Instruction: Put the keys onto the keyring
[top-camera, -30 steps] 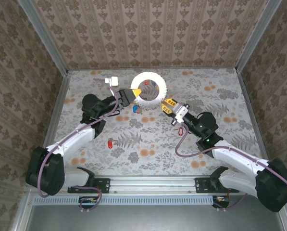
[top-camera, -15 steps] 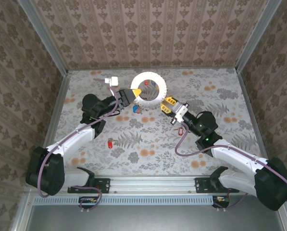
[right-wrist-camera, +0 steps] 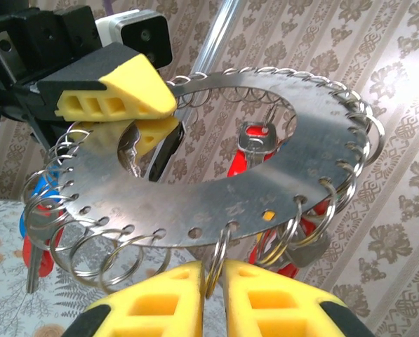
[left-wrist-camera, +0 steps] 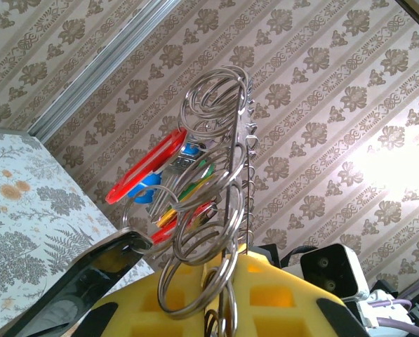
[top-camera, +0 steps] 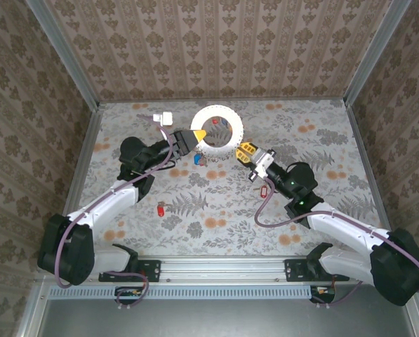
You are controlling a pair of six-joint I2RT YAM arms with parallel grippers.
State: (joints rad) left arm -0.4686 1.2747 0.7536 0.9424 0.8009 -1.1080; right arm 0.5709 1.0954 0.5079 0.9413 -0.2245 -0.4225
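Keyring (top-camera: 218, 109) up off the table (top-camera: 321, 210) near the far middle, strung between the two arms. Flat metal disc, big hole, fringe of little wire loops all round the rim. Pinched at its left edge by the left gripper (top-camera: 198, 133), yellow fingers shut right down on the plate, disc rising edge-on out of that grip in the left wrist view. Over at the near-right rim, right gripper (right-wrist-camera: 215, 270) with jaws pretty much together, just a sliver of gap, closing on one split ring (right-wrist-camera: 217, 253) hanging off the edge. Bunch of keys (right-wrist-camera: 255, 140) with red and blue heads dangling from the loops, mostly on the left gripper's side, one red showing through the hole. Loose on the table: red key (top-camera: 159, 208) off toward the near left, second red key (top-camera: 267, 188) just beside the right arm. Small white block (top-camera: 165, 117) with a cable at the far left — near the disc, not touching.
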